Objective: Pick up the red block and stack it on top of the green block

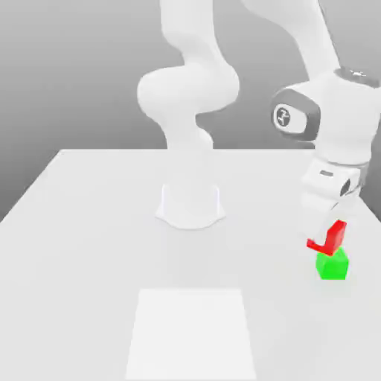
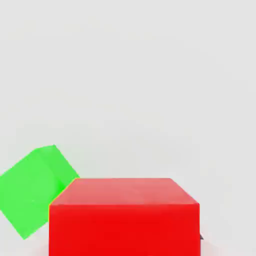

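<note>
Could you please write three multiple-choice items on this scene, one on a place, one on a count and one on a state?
1. Where is the small bright red cube relative to the small bright green cube?
A. Above it, under the gripper
B. Far off, at the exterior view's left
C. Beneath it

2. How many cubes are there?
A. One
B. Two
C. Four

3. What is the state of the two-finger gripper?
A. Open above the white table
B. Shut on the green cube
C. Shut on the red cube

Answers: 1 A, the red cube hangs just over the green one at the exterior view's right; 2 B, one red and one green cube show; 3 C, the red cube sits tilted right beneath the white hand, off the table.
</note>
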{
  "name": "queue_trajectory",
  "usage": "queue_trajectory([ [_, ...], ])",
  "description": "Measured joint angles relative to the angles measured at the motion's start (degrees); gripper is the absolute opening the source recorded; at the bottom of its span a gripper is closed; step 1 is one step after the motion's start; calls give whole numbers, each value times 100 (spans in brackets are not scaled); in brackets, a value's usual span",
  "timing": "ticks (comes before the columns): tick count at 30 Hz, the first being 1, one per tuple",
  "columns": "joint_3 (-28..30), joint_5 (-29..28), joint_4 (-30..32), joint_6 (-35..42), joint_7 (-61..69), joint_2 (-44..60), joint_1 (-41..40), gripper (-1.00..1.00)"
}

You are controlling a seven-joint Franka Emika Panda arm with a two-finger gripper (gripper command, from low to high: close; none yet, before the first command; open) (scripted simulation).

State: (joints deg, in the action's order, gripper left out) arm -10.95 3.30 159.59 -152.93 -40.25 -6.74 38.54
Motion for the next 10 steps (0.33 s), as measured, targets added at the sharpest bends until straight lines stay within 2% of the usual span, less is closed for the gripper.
queue_trajectory([
  [3,-173,-143,8,-338,-361,330,140,-100],
  [7,-49,-683,-24,-1095,-781,1137,166,-100],
  [8,-11,-775,-30,-1203,-849,1254,185,100],
  [10,-11,-775,-30,-1203,-849,1254,185,100],
])
